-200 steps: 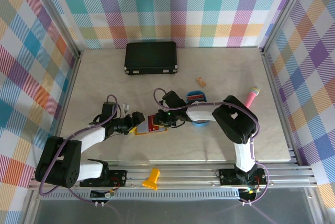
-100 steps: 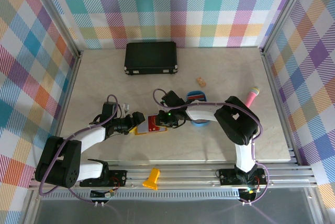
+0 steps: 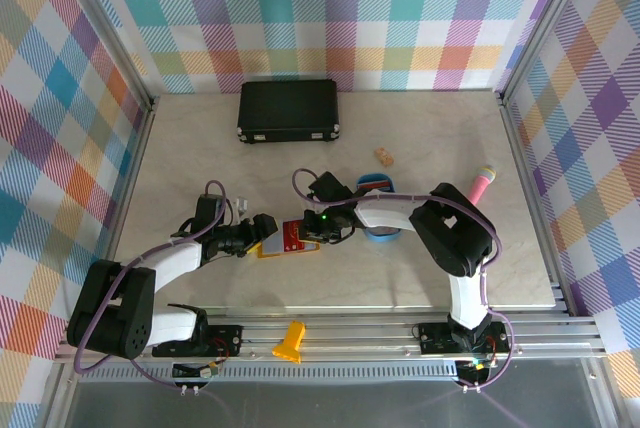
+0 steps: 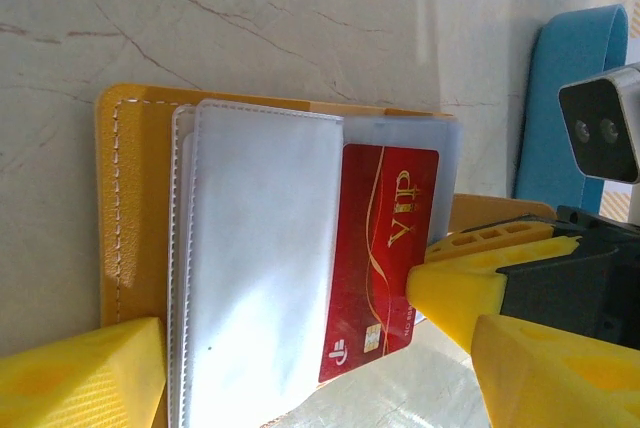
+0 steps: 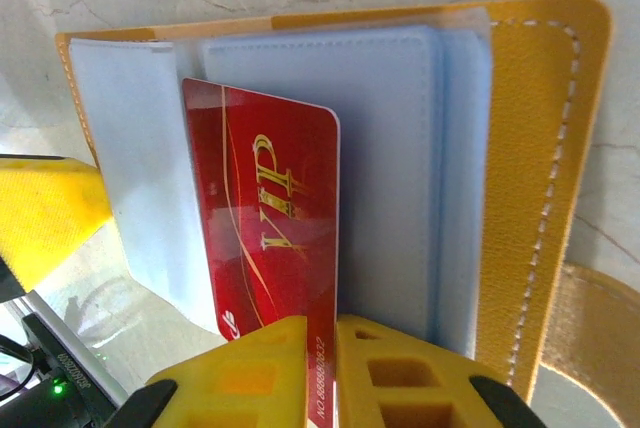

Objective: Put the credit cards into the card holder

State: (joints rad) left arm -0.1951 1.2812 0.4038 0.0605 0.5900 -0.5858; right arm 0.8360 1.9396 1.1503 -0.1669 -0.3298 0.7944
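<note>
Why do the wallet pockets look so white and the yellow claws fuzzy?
Left wrist view: strong light washes the card holder pockets nearly white; the left end effector's fingers sit too close to the lens and blur. Right wrist view: soft sheen on the red card, lettering sharp.

The red card (image 5: 270, 218) carries "VIP" in slanted gold lettering across its face, readable in both wrist views. Along its lower edge, in the right wrist view, runs a small line of white print that seems to read "NO.6888632", though the digits are tiny and partly hidden.
</note>
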